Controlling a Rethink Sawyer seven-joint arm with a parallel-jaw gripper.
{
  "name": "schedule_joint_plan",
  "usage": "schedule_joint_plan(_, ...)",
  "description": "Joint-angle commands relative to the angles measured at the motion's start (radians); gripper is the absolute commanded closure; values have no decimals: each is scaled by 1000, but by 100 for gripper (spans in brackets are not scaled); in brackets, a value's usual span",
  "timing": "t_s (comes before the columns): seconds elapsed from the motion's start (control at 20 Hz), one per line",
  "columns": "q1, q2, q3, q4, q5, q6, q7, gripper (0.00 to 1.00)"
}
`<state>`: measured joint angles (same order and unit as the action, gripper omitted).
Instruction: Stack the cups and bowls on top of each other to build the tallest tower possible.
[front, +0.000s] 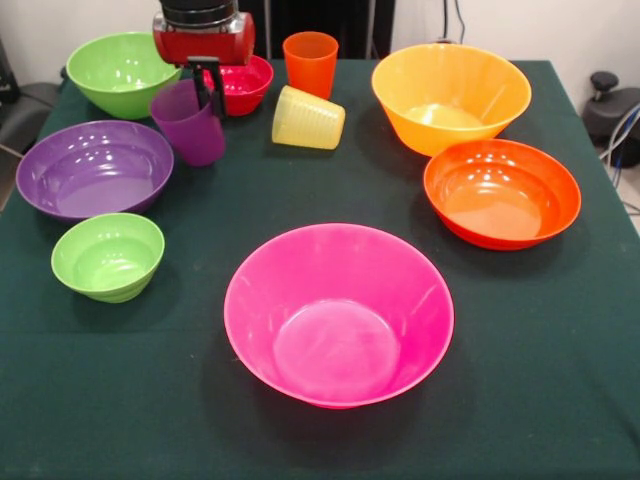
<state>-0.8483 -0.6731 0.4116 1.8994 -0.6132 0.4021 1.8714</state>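
My gripper (208, 92) reaches down at the back left, its black fingers (214, 88) shut on the rim of the purple cup (190, 128), which tilts slightly. The yellow cup (307, 118) lies on its side beside it. The orange cup (310, 62) stands upright behind. The large pink bowl (338, 315) sits front centre. The orange-red bowl (502, 192) and yellow-orange bowl (450, 95) are at the right. The purple bowl (93, 168), small green bowl (108, 256) and medium green bowl (120, 72) are at the left. The small red bowl (243, 85) is behind the gripper. Every bowl stands alone; no tower shows.
The table (560, 380) wears a dark green cloth. Its right edge has a black object (610, 105) and cables beyond it.
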Motion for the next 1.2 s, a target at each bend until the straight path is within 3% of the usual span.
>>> schedule_joint_plan(0.05, 47, -41, 80, -61, 57, 120, -44, 100)
schedule_joint_plan(0.35, 59, -54, 84, -99, 96, 172, -53, 100)
schedule_joint_plan(0.95, 138, 49, 49, -257, 129, 213, -10, 100)
schedule_joint_plan(1.2, 169, 46, 27, -273, 145, 211, 7, 100)
